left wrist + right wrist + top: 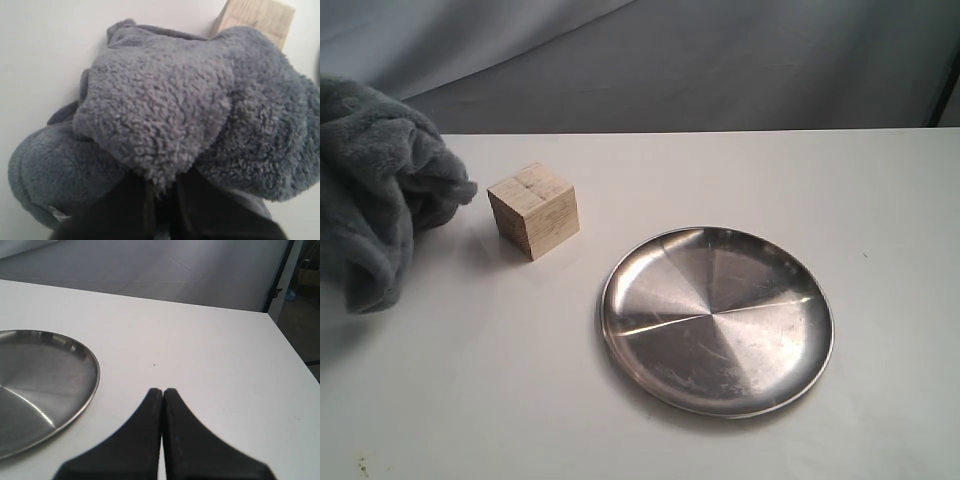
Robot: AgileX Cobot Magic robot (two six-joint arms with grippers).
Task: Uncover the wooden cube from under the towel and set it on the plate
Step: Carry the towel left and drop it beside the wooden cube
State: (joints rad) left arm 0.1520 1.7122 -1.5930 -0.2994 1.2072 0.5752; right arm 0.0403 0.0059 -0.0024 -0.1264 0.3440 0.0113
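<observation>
Cube (533,211) sat uncovered on the desk (470,400), upright, one vertical edge turned toward the exterior camera. Nothing was on top of it and it was not yet on the plate (717,318), which lay to its right with a clear gap of bare desk between.

Handling, as a judgement: solid wood, so rigid with no give, probably light enough for one arm, not fragile. The faces were flat and parallel, and the grain should give the pads fair friction. Best hold looked like two opposite side faces, about mid-height, pads square to them. The cube sat rotated against the desk edge, so the wrist would need turning to match. A corner or edge grip would likely twist out.

Towel (380,190) was soft, bulky and floppy, bunched up at the left. One lobe reached close to the cube's upper left corner; touching or not, I could not tell. That side was crowded, so approach from above or from the right looked cleaner.

Left end effector (162,185) was pinched closed on a fold of the towel, fabric bulging over the fingers. Right end effector (163,392) was fully closed, tips touching, holding nothing, over bare desk near the plate's rim — it would have to open before any grasp.

The plate was shiny and slick, so the cube should be set down low, not dropped.
</observation>
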